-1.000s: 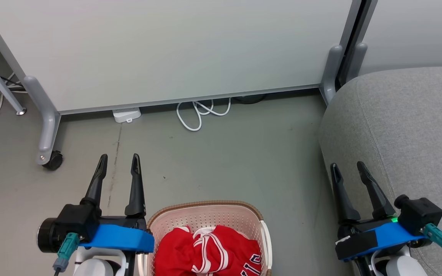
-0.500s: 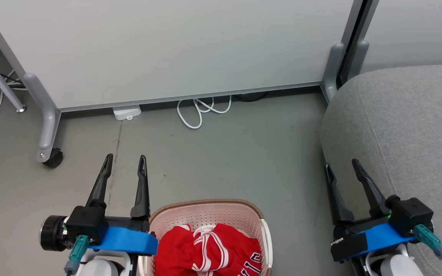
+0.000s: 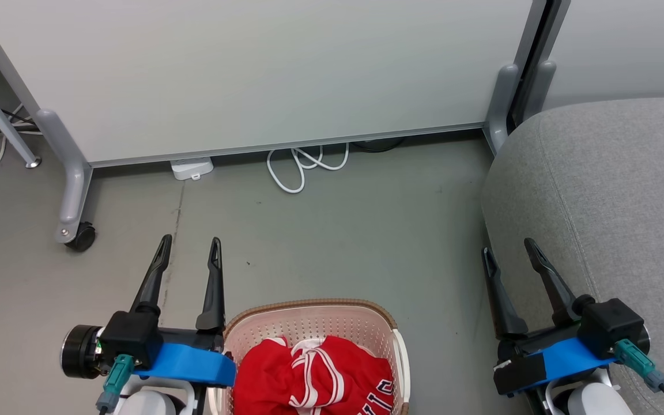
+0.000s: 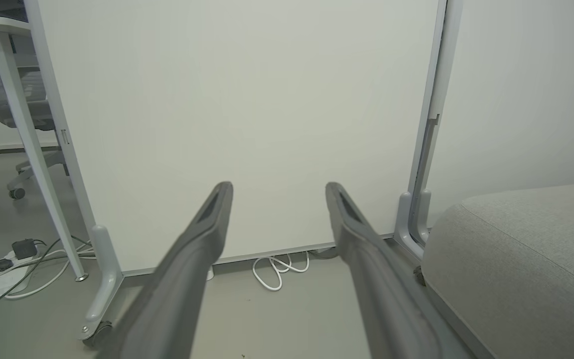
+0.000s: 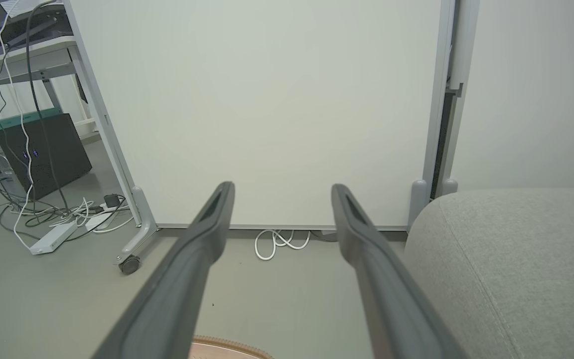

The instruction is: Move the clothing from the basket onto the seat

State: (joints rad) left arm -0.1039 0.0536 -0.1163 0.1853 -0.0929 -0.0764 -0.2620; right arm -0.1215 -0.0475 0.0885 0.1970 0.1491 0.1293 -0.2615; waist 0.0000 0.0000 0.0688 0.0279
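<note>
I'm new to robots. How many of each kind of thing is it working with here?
grippers: 2, the left gripper and the right gripper
basket: 1
heap of red clothing: 1
grey seat: 1
Total: 5

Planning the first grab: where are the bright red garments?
In the head view, the bright red garments lie bunched inside the cream perforated plastic basket at bottom centre, just right of the left gripper.
</note>
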